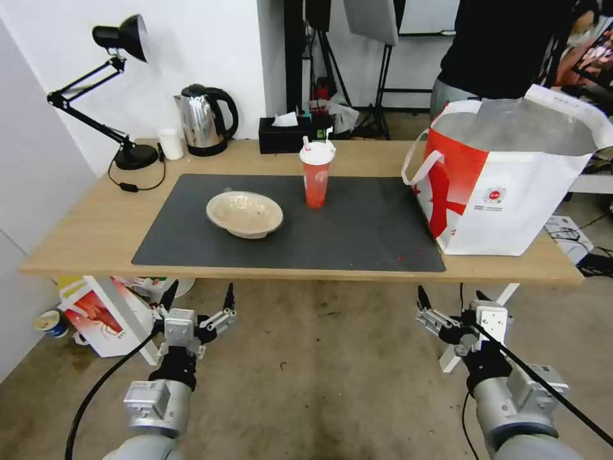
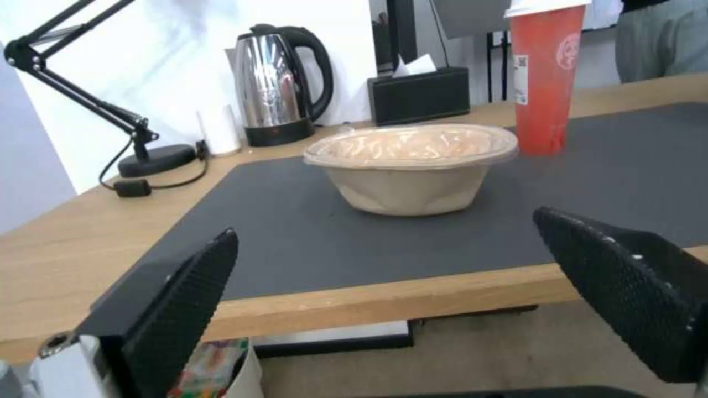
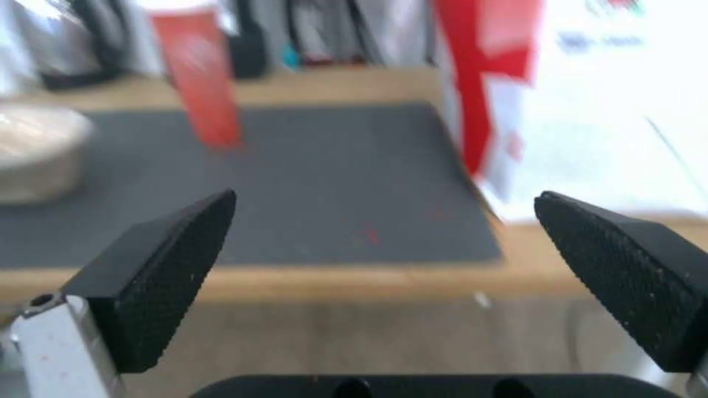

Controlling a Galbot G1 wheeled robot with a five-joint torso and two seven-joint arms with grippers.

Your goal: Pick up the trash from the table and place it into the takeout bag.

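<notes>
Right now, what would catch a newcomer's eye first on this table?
The big white and red takeout bag stands open at the table's right end, silver lining showing. On the dark mat the red cup stands upright, with the beige bowl to its left. Both pincers, left and right, hang open below the table's near edge.

Paper bowl (image 1: 245,214) left of drink cup (image 1: 317,174), takeout bag (image 1: 504,185) right.

Bright, even light; right-wrist blur
</notes>
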